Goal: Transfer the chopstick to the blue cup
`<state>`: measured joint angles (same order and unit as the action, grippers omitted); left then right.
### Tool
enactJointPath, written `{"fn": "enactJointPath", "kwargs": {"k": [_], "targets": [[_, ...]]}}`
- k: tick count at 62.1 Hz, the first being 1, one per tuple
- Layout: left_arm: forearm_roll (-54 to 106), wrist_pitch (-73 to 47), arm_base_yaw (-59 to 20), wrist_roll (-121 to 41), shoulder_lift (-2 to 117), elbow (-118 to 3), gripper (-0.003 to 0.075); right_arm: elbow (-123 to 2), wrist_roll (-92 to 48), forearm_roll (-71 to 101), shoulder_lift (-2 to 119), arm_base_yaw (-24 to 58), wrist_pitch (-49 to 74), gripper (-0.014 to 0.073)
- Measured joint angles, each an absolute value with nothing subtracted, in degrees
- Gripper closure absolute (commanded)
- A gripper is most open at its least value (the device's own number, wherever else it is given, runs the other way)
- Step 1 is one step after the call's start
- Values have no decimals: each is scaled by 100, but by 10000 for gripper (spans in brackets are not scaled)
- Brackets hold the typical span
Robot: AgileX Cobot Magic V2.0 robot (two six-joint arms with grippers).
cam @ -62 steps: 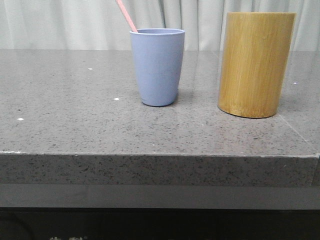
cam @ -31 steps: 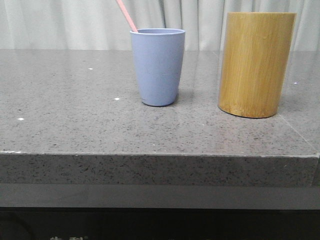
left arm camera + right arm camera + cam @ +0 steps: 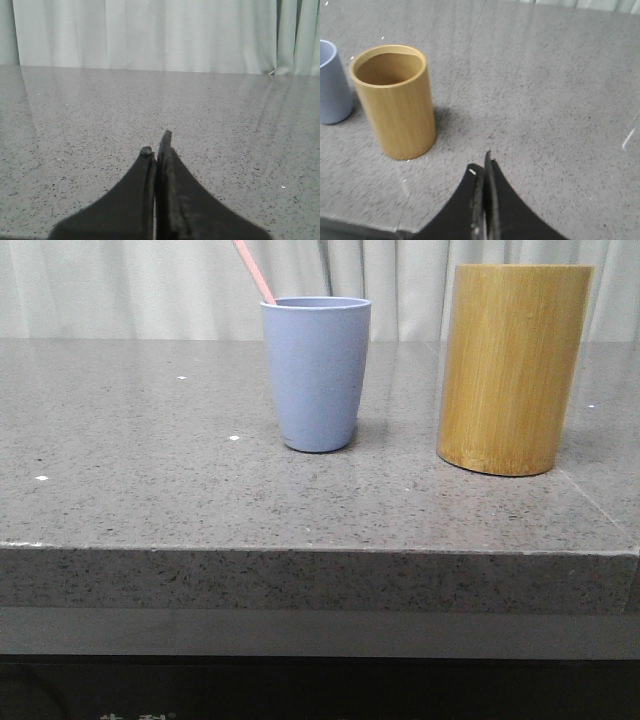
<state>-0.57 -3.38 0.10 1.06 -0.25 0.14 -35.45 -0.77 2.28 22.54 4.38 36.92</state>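
The blue cup stands upright on the grey table, mid-left in the front view; part of it shows in the right wrist view. A slim pink chopstick end leans out over its rim; the rest is hidden inside. The tan bamboo cylinder stands to its right and looks empty in the right wrist view. My left gripper is shut and empty over bare table. My right gripper is shut and empty, near the table's front edge, apart from the bamboo cylinder. Neither gripper shows in the front view.
The grey speckled table has its front edge close to the camera in the front view. A pale curtain hangs behind the table. A seam line runs across the tabletop at the right.
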Motion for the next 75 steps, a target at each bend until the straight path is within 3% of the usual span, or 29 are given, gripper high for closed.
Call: {"fn": "enactJointPath", "kwargs": {"k": [12, 25, 75], "targets": [[-57, -341, 10, 106, -25, 14, 739, -1185, -77, 344, 770, 195, 1405, 662], [-57, -351, 10, 106, -25, 14, 739, 54, -77, 423, -24, 112, 346, 662], [-57, -361, 10, 106, -25, 14, 739, 159, -77, 436, -58, 112, 178, 662]]}}
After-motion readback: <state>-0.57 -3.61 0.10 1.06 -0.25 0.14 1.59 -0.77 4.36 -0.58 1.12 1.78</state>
